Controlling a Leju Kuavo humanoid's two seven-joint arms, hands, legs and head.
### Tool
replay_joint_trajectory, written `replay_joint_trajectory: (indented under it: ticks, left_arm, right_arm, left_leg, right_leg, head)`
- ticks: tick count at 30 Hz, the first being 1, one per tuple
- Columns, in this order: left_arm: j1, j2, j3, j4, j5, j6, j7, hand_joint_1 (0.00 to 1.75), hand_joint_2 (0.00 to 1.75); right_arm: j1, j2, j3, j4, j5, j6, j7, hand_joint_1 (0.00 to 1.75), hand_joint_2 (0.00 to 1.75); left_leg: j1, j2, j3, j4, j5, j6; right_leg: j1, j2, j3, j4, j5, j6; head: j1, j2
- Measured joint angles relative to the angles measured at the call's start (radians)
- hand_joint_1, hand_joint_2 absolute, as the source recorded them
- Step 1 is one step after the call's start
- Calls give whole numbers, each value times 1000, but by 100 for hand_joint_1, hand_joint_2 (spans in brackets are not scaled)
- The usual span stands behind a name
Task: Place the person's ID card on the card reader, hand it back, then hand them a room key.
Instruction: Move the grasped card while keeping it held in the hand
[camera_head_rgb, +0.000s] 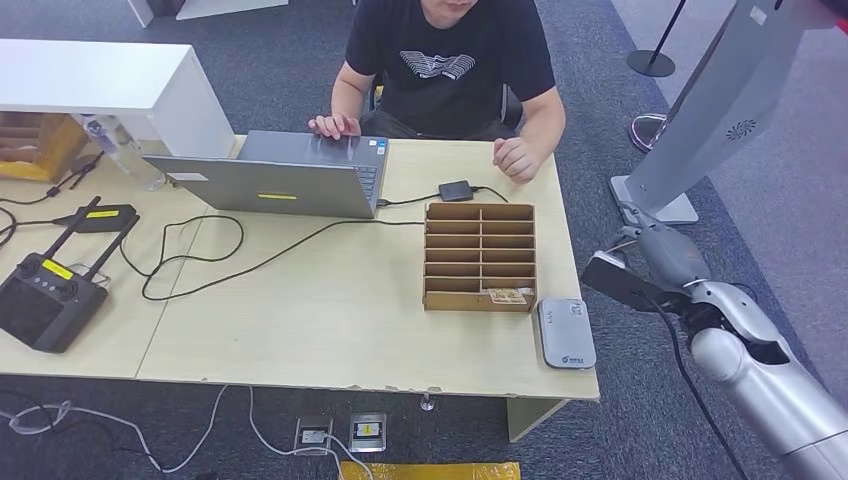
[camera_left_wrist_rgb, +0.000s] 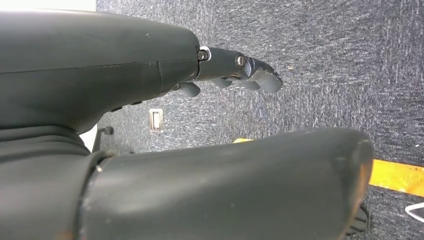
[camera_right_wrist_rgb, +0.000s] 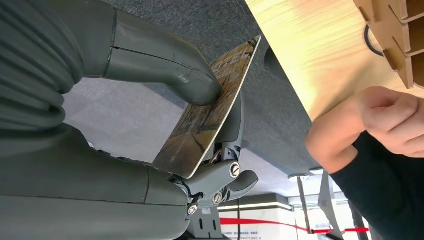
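My right hand (camera_head_rgb: 652, 243) hangs off the table's right edge, level with the wooden key rack (camera_head_rgb: 479, 257). In the right wrist view its thumb (camera_right_wrist_rgb: 192, 82) presses a brown room key card (camera_right_wrist_rgb: 210, 112) printed "HOTEL" against the fingers. The grey card reader (camera_head_rgb: 567, 333) lies at the table's front right corner, nothing on it. One card (camera_head_rgb: 508, 296) sits in the rack's nearest right slot. The person (camera_head_rgb: 450, 60) sits behind the table, one hand (camera_head_rgb: 335, 125) on the laptop, the other hand (camera_head_rgb: 518, 158) (camera_right_wrist_rgb: 380, 115) fisted on the table. My left hand (camera_left_wrist_rgb: 250, 70) hangs over the carpet, holding nothing.
A grey laptop (camera_head_rgb: 290, 175) stands at the back, its cable running to a black adapter (camera_head_rgb: 455, 190). A black remote controller (camera_head_rgb: 45, 300) lies at the front left. A white box (camera_head_rgb: 100, 80) stands at the far left, a grey kiosk stand (camera_head_rgb: 700, 110) on the floor at right.
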Motion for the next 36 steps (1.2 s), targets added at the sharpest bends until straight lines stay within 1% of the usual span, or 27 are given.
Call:
replay_joint_trajectory:
  ticks: [6,14,20,24,31,36]
  left_arm:
    - [0,-2,1,0,9,0,13,0,0]
    - [0,-10,4,-1,25,8,31,0,0]
    - [0,-15,5,-1,31,11,42,0,0]
    - [0,-19,9,-1,39,20,55,0,0]
    - [-1,-28,27,-4,44,26,58,0,0]
    - [-1,-32,30,-4,44,26,58,0,0]
  right_arm:
    - [21,0,0,-2,-27,5,-1,175,175]
    - [123,12,13,-24,-53,-15,19,175,175]
    - [148,29,24,-24,-47,-19,15,175,175]
    - [151,42,25,-22,-11,-8,7,175,175]
    - [164,80,2,-15,100,55,-11,175,175]
    - [171,102,-22,-13,122,66,-17,175,175]
  left_leg:
    - [0,0,0,0,0,0]
    - [0,0,0,0,0,-1]
    - [0,1,1,0,-1,-1]
    - [0,1,1,0,-1,-1]
    - [0,1,0,0,-1,-1]
    - [0,1,1,0,-1,-1]
  right_leg:
    - [0,0,0,0,0,0]
    - [0,0,0,0,0,0]
    - [0,1,0,0,0,0]
    - [0,1,0,0,0,0]
    - [0,1,0,0,0,0]
    - [0,1,0,0,0,0]
  head:
    - [0,0]
    - [0,0]
    - [0,0]
    - [0,0]
    - [0,0]
    - [0,0]
